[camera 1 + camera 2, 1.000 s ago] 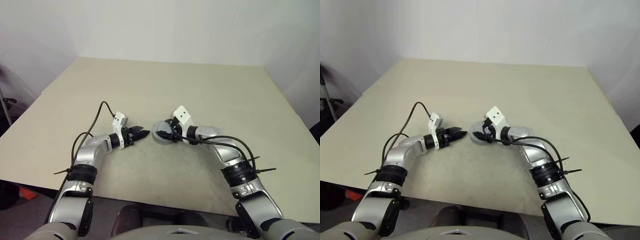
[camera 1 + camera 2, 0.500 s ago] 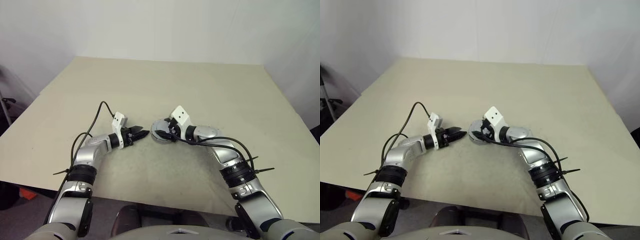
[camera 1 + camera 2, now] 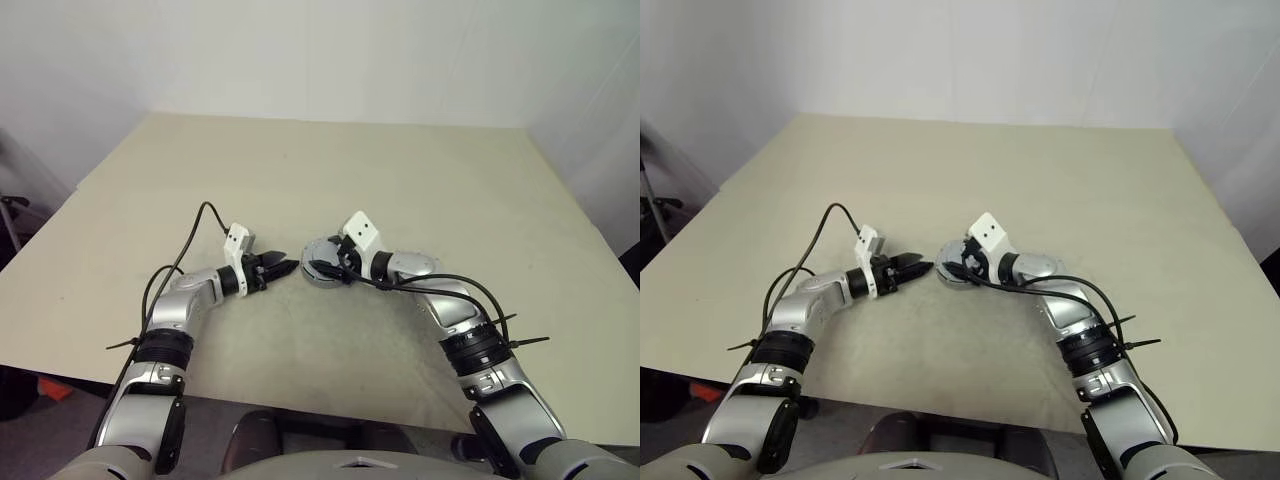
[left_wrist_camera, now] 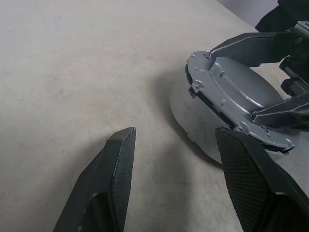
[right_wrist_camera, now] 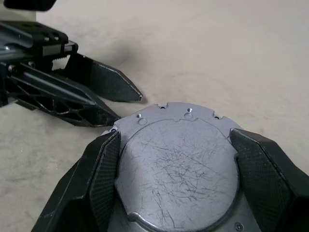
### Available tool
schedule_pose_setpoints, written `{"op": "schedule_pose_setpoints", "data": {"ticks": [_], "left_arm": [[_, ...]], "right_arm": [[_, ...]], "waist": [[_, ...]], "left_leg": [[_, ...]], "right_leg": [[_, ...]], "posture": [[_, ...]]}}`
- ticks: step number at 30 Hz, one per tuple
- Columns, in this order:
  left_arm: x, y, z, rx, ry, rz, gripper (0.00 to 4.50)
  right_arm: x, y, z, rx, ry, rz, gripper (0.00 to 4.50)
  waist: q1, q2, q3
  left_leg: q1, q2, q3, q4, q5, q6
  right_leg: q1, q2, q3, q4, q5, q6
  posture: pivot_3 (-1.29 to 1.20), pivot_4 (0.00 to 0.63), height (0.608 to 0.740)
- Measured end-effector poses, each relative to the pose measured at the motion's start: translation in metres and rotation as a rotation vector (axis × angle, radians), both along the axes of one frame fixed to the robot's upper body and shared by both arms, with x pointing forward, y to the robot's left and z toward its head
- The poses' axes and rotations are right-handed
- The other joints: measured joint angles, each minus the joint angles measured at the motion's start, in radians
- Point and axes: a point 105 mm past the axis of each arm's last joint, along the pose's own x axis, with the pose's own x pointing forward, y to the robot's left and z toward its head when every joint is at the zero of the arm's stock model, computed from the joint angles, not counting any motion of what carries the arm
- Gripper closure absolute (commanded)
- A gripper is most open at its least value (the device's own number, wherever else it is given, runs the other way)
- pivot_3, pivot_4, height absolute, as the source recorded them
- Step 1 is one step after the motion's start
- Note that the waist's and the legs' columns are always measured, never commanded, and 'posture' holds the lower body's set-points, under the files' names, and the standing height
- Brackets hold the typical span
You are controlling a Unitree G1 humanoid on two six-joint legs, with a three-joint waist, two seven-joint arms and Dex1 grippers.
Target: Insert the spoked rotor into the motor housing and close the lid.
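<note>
My right gripper point(image 5: 175, 134) is shut on a round grey metal lid on top of the motor housing, one finger on each side of its rim. Its smooth, scratched face with small rim screw holes shows; any coils are hidden. In the left wrist view the housing's pale round body shows under the lid, standing on the table. My left gripper point(image 3: 285, 268) is open and empty, just left of the housing and pointing at it. The spoked rotor is hidden.
The beige table point(image 3: 330, 180) stretches wide behind and to both sides of the grippers. A black cable point(image 3: 190, 235) loops from the left wrist, and another runs along the right forearm point(image 3: 450, 285). The table's front edge lies close below the arms.
</note>
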Motion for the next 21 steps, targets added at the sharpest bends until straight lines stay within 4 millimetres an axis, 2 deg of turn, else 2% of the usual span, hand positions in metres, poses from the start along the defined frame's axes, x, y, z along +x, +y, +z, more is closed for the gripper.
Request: {"op": "schedule_pose_setpoints", "data": {"ticks": [7,21], "left_arm": [[0.0007,0.0,0.0022,-0.001,-0.014,-0.003,1.72],[0.001,0.0,0.0024,0.0,-0.015,-0.003,1.72]], "right_arm": [[-0.0016,0.0015,0.0031,0.008,0.0,0.011,1.35],[-0.0053,0.001,0.0001,-0.024,-0.026,0.041,1.35]], "waist": [[0.0,0.0,0.0],[0.0,0.0,0.0]], "left_leg": [[-0.006,0.0,0.0,0.0,0.003,0.002],[-0.006,0.0,0.0,0.0,0.004,0.002]], "right_leg": [[-0.006,0.0,0.0,0.0,0.0,0.0],[-0.006,0.0,-0.001,0.0,0.0,0.0]], "posture": [[0.0,0.0,0.74],[0.0,0.0,0.74]]}}
